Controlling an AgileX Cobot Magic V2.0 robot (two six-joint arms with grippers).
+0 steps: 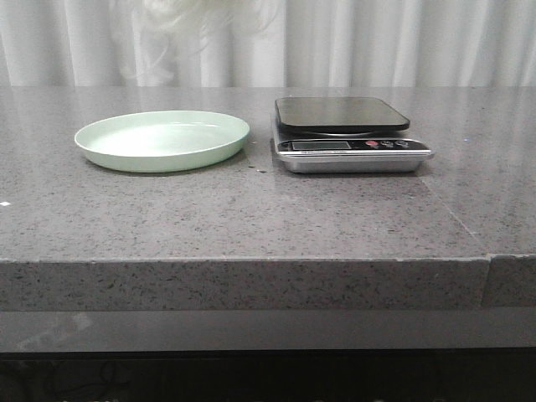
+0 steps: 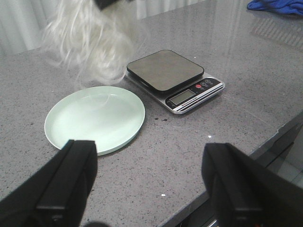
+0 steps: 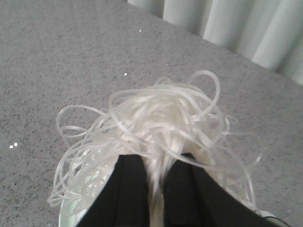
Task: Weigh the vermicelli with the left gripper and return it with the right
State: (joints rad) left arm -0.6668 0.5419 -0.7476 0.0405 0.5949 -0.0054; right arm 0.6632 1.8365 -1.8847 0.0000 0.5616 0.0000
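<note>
The vermicelli (image 3: 161,123), a loose tangle of thin white strands, hangs in the air above the pale green plate (image 1: 163,140). My right gripper (image 3: 161,163) is shut on it, with strands pinched between the two black fingers. In the front view only the lower fringe of the vermicelli (image 1: 209,17) shows at the top edge. In the left wrist view the vermicelli (image 2: 90,42) hangs blurred over the empty plate (image 2: 94,118). My left gripper (image 2: 149,175) stands open near the table's front edge, nothing between its fingers. The scale (image 1: 347,134) sits right of the plate with a bare platform.
A grey stone table (image 1: 251,218) carries the plate and scale, with white curtains behind. A blue cloth (image 2: 277,5) lies at the far right of the table. The table's front edge (image 2: 265,142) runs close to my left gripper.
</note>
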